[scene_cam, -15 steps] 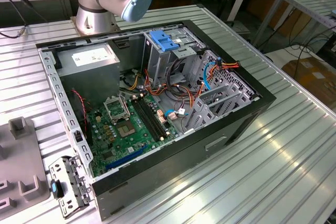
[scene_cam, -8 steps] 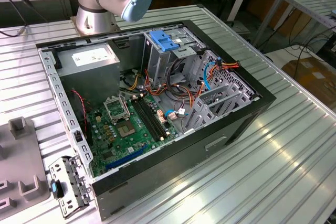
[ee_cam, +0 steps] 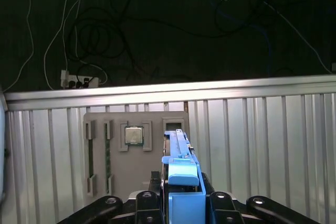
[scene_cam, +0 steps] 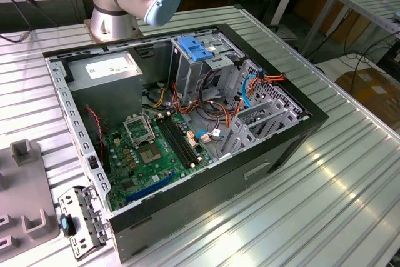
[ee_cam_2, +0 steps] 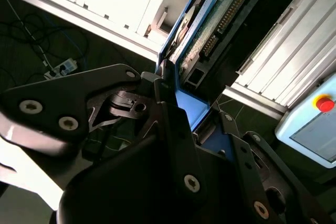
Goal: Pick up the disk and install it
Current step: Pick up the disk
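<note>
Tabletop (scene_cam: 337, 204) of ribbed metal, cabled dark floor (ee_cam: 157, 24) — claw (ee_cam: 181, 190) grips disk (ee_cam: 179, 153).

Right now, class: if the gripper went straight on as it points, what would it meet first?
Probably the grey tray, just beyond the disk that the gripper holds; depth is unclear.

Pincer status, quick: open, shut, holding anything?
Pincer: shut on the disk, held edge-on in the first wrist view.
</note>
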`<state>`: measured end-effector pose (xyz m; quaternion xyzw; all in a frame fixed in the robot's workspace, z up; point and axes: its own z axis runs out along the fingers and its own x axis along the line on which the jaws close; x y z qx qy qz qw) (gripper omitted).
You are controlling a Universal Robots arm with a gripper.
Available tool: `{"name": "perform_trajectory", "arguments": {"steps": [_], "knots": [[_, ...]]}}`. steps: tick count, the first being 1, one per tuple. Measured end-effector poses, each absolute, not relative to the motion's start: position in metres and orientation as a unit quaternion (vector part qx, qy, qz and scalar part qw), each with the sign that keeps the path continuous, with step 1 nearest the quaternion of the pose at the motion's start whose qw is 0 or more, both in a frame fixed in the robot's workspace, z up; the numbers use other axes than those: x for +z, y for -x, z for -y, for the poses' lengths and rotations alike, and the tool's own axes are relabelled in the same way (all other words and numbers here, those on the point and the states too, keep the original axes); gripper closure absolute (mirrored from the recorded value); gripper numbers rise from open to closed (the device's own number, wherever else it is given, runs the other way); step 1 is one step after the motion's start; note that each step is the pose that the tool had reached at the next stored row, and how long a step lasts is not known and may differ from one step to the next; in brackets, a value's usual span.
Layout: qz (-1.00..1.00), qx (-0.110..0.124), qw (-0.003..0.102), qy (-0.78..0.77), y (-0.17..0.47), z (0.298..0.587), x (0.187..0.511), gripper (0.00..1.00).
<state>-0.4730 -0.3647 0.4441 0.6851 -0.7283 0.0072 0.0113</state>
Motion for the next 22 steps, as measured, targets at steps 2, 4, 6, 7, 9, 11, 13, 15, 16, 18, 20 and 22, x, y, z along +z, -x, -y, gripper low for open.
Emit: {"name": "perform_trajectory", "arguments": {"steps": [2, 4, 6, 7, 9, 11, 13, 15, 16, 18, 20, 22], "knots": [[0.728, 0.007, 0.012, -0.685, 0.473, 0.365, 0.446, 0.63], [0.728, 0.007, 0.012, -0.685, 0.473, 0.365, 0.449, 0.63], [0.728, 0.006, 0.012, -0.685, 0.473, 0.365, 0.451, 0.63], [0.728, 0.006, 0.012, -0.685, 0.473, 0.365, 0.451, 0.63], [0.728, 0.006, 0.012, -0.685, 0.473, 0.365, 0.453, 0.63], [0.728, 0.006, 0.013, -0.685, 0.473, 0.365, 0.455, 0.63], [0.728, 0.006, 0.013, -0.685, 0.473, 0.365, 0.456, 0.63], [0.728, 0.005, 0.013, -0.685, 0.473, 0.365, 0.459, 0.63], [0.728, 0.005, 0.013, -0.685, 0.473, 0.365, 0.460, 0.63], [0.728, 0.005, 0.013, -0.685, 0.473, 0.365, 0.462, 0.63], [0.728, 0.005, 0.014, -0.685, 0.473, 0.365, 0.463, 0.63], [0.728, 0.005, 0.014, -0.685, 0.473, 0.365, 0.465, 0.63]]}}
